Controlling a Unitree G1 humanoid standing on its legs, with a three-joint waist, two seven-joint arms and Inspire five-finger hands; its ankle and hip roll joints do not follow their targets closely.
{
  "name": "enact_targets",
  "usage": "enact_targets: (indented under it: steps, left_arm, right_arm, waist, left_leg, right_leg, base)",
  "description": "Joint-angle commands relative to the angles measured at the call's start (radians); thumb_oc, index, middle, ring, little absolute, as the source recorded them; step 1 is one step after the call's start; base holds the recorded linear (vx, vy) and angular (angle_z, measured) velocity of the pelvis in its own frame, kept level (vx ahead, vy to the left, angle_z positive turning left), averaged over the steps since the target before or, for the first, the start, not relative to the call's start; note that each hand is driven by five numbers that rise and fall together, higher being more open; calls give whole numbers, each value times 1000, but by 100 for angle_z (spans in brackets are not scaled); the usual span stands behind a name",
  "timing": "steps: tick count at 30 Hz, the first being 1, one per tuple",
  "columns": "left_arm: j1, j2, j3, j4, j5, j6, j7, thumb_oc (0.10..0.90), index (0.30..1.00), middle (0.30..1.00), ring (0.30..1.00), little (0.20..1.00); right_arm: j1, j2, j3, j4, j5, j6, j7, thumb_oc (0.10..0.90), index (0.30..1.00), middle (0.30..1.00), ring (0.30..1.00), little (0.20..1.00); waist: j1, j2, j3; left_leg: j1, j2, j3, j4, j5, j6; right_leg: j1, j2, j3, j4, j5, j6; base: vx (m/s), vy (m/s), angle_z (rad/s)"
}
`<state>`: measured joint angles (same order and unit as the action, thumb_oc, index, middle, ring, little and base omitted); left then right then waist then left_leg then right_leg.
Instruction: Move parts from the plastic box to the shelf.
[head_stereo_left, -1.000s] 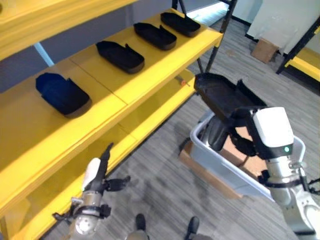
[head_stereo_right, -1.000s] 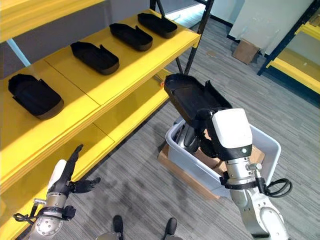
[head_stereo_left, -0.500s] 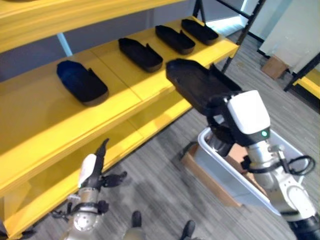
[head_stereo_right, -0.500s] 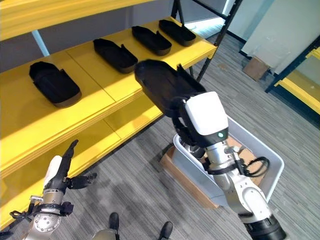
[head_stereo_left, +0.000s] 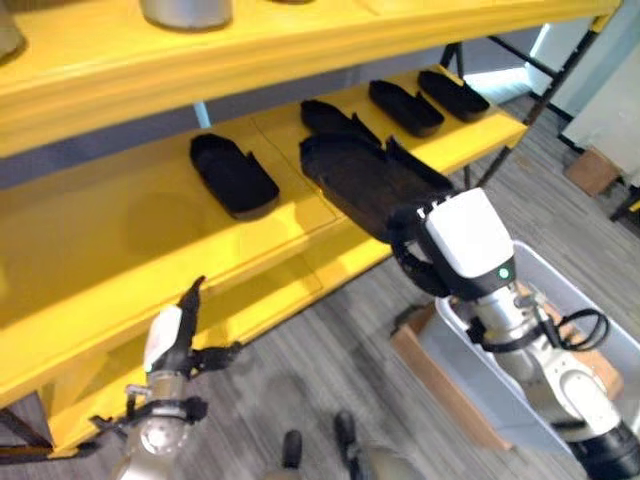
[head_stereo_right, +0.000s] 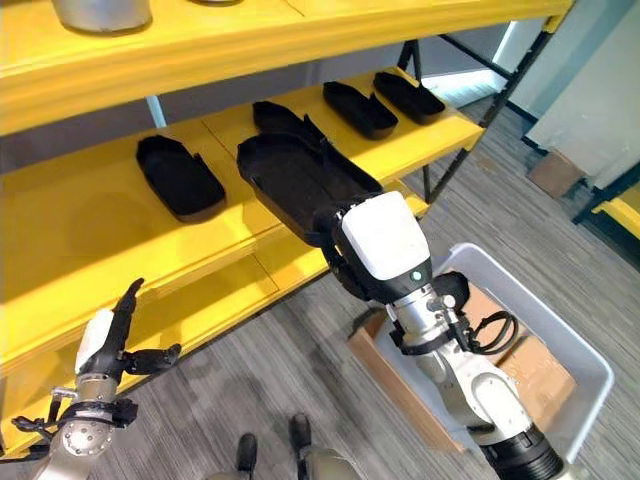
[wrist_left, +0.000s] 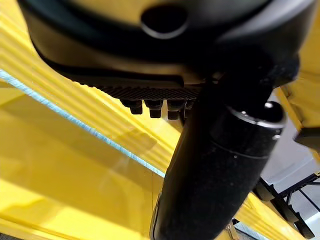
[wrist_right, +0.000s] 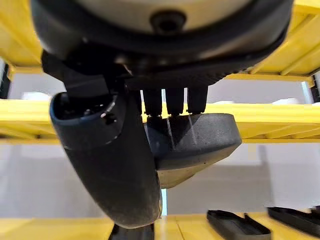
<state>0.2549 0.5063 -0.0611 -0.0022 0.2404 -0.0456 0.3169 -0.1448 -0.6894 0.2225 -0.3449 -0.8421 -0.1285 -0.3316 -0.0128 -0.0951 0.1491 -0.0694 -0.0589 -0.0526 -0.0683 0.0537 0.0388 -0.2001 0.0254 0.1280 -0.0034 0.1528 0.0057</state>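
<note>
The right robot hand (head_stereo_right: 340, 245) pinches one black part (head_stereo_right: 295, 180) by its near end, thumb under and fingers on top, and holds it up over the middle shelf (head_stereo_right: 120, 245). The part looks like a stiff, light plastic tray, so holding it by the rim seems right, but it is long and could tip. I count four more black parts lying on that shelf. There is one plastic box (head_stereo_right: 560, 350) on the floor. The left robot hand (head_stereo_left: 180, 335) hangs low, fingers straight, holding nothing.
</note>
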Motion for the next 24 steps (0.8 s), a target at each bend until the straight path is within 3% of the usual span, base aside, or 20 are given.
enact_targets:
  steps: [1, 7, 17, 22, 24]
  left_arm:
    - [-83, 36, -2, -69, -18, -90, 33, 900, 1000, 1000, 1000, 1000]
    - [-69, 13, -24, -76, -33, -83, 14, 900, 1000, 1000, 1000, 1000]
    - [-60, 4, -35, -71, -42, -77, 11, 900, 1000, 1000, 1000, 1000]
    - [-65, 0, -35, -71, -61, -75, 16, 900, 1000, 1000, 1000, 1000]
    - [-79, 1, -42, -75, -65, -72, 23, 900, 1000, 1000, 1000, 1000]
  right_arm:
    - [-116, -34, -132, -59, 57, 0, -122, 400, 300, 300, 300, 300]
    - [-32, -41, -210, -94, 68, -6, -139, 400, 300, 300, 300, 300]
    - [-15, -48, -240, -124, 84, -22, -152, 400, 300, 300, 300, 300]
    - [-70, -62, -212, -118, 97, -25, -152, 400, 300, 300, 300, 300]
    - [-113, -72, -192, -112, 114, -26, -160, 400, 300, 300, 300, 300]
  waist:
    - [2, 4, -78]
    - [-16, 12, -114]
    - [-20, 11, -145]
    - [-13, 7, -140]
    - [-6, 8, -107]
  left_leg:
    - [3, 31, 31, 69, -109, -2]
    - [20, 37, -21, 63, -92, -15]
    - [36, 42, -64, 77, -99, -29]
    - [21, 35, -79, 137, -120, -35]
    - [-28, 13, -77, 246, -138, -51]
  right_leg:
    - [88, 27, -19, 24, -144, 62]
    - [136, 18, -53, -10, -144, 49]
    - [176, 21, -64, -20, -165, 29]
    - [191, 19, -72, -25, -170, 22]
    - [189, 9, -91, -16, -175, 15]
  base:
    - [99, -172, 38]
    - [24, -88, 40]
    - [5, -51, 8]
    - [-20, -33, 13]
    - [-87, 0, 23]
